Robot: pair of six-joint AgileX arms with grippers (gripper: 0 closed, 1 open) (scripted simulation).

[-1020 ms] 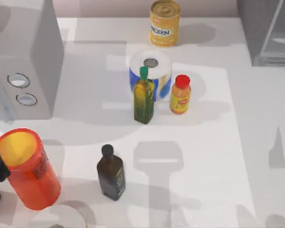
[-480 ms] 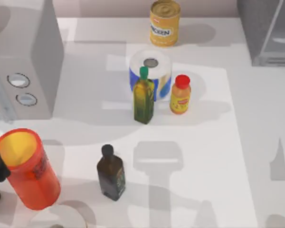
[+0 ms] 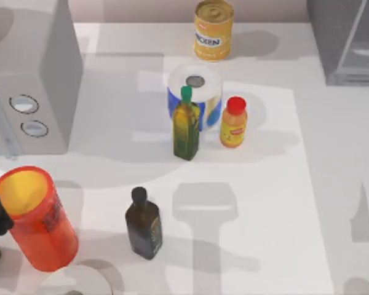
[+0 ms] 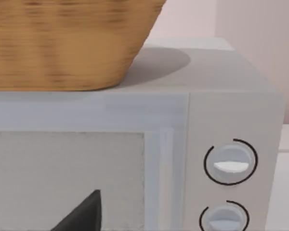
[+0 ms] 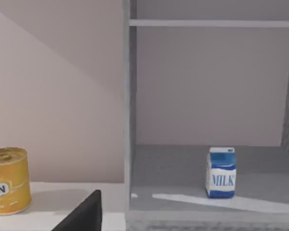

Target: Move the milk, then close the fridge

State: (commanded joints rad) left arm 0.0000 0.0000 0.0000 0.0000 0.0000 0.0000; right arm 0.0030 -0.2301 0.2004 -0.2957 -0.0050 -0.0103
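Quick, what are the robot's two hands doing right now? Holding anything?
Left hand: cannot be told.
Right hand: empty.

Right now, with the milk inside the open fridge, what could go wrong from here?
1. The milk stands upright, near the front of the fridge's lower floor; reaching in, the gripper could clip the grey side wall or the shelf above.
2. The carton looks light and narrow; a glancing touch might tip it.
3. Closing the door before the arm is fully out could trap it.

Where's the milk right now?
The milk stands upright on the fridge's floor, under its shelf; the fridge sits at the table's far right corner in the top view.
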